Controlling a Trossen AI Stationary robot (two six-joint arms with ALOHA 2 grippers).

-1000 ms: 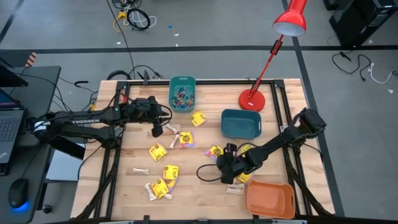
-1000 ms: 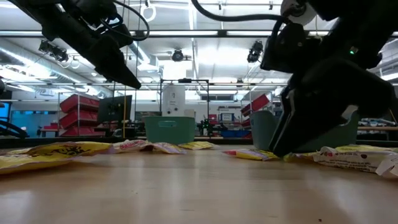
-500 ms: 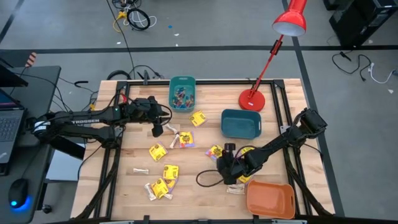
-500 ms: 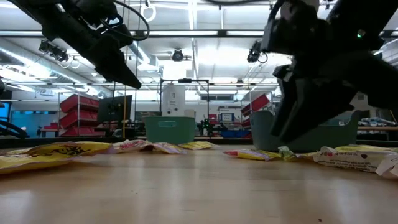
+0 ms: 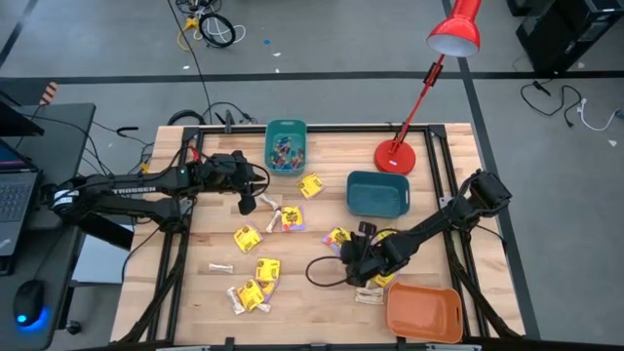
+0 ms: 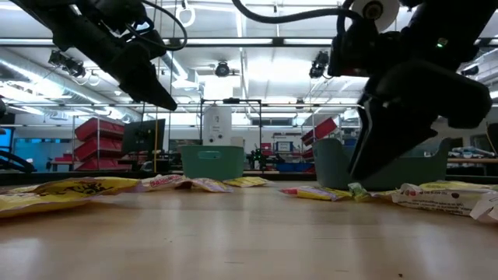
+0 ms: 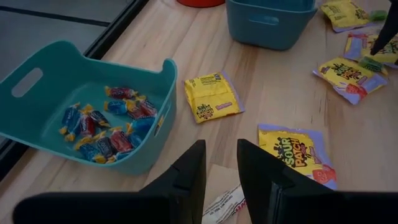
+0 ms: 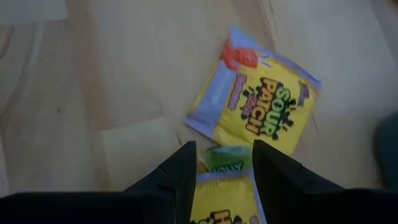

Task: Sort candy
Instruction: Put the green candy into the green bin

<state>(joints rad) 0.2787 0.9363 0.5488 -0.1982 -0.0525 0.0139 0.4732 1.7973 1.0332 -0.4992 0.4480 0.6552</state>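
Yellow candy packets lie flat across the table (image 5: 255, 271), with pale stick pieces (image 5: 270, 202) among them. Small blue and red pieces fill the teal bin (image 7: 102, 127). My left gripper (image 5: 247, 203) hangs raised near that bin, part open and empty. My right gripper (image 5: 351, 257) is open and low over the table between yellow packets. Its fingers stand on either side of a small green candy (image 8: 224, 160) that lies on the wood (image 6: 358, 189). I cannot tell if they touch it. A Sour Patch packet (image 8: 255, 115) lies just beyond. My left gripper has nothing between its two fingers; a pale piece shows beyond their tips. It lies on the table.
The dark teal bin (image 5: 377, 193) sits right of centre. The orange bin (image 5: 424, 312) is at the near right corner. The red lamp's base (image 5: 395, 156) stands at the far side. A black cable loop (image 5: 322, 271) lies beside my right gripper. Bare wood shows at the near middle.
In the low view my right gripper has lifted slightly off the table top. The small green candy that it covered now shows lying on the wood below its fingertips.
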